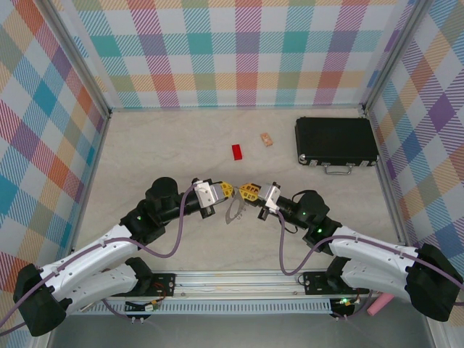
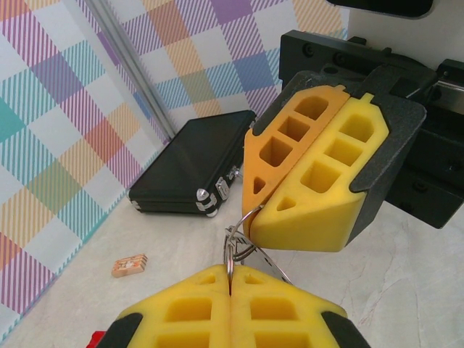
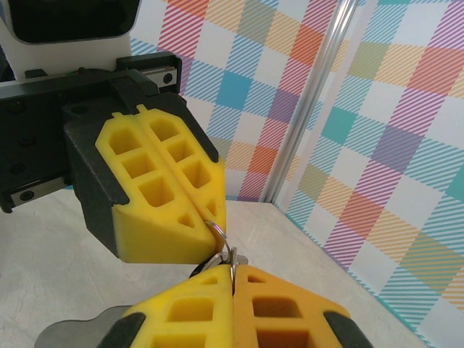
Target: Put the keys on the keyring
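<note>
Top view, arms: both reach inward from the near edge, elbows bent, and meet fingertip to fingertip at mid-table.
Top view, left gripper point(image 1: 228, 190): fingers pressed together at the top of the keyring point(image 1: 234, 210).
Top view, right gripper point(image 1: 249, 191): also closed, just beside the left one.
Top view, keyring: small wire loops between the two tips.
Top view, key: too small to make out.
Top view, black case point(image 1: 336, 141): lid closed, flat at far right, handle facing the near side.
Top view, blocks: red block point(image 1: 238, 151) and tan block point(image 1: 267, 139) lie beyond the grippers, apart from them.
Left wrist, left gripper point(image 2: 230, 281): yellow pads together, wire loops point(image 2: 236, 246) pinched in the seam.
Left wrist, right gripper point(image 2: 254, 212): opposite, tilted, clamped on the same loops.
Left wrist, extras: the case's latches show, and the tan block lies on the table.
Right wrist, right gripper point(image 3: 233, 274): closed on the wire.
Right wrist, left gripper point(image 3: 210, 221): closed, wire at its tip.
</note>
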You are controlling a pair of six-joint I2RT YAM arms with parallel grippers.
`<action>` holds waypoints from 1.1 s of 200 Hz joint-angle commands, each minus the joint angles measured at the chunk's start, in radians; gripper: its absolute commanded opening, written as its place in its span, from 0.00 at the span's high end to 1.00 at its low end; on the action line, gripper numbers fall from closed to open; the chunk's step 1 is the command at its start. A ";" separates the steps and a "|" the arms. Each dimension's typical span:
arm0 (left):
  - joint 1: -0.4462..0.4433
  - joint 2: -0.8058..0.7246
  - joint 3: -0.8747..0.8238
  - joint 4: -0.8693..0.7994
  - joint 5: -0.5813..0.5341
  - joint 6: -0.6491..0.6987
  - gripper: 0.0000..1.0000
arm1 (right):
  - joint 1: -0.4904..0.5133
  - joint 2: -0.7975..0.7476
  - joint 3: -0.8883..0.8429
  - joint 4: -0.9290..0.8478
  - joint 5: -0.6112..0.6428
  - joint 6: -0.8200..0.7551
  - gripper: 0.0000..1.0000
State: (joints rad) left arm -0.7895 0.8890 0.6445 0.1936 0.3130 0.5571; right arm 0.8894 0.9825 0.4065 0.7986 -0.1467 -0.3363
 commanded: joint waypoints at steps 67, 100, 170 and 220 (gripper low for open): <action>0.009 0.002 0.022 0.049 -0.011 -0.024 1.00 | 0.000 -0.002 0.006 0.031 -0.023 0.011 1.00; 0.010 0.000 0.022 0.040 0.024 -0.017 1.00 | 0.000 0.001 0.009 0.027 -0.013 0.011 1.00; 0.009 -0.019 0.019 0.000 0.057 0.021 1.00 | -0.001 0.014 0.018 0.025 0.041 0.022 1.00; 0.009 -0.021 0.014 -0.015 0.058 0.032 1.00 | -0.007 0.016 0.026 0.019 0.054 0.034 1.00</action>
State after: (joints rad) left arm -0.7883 0.8818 0.6445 0.1856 0.3473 0.5694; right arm 0.8894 0.9985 0.4068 0.7891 -0.1043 -0.3244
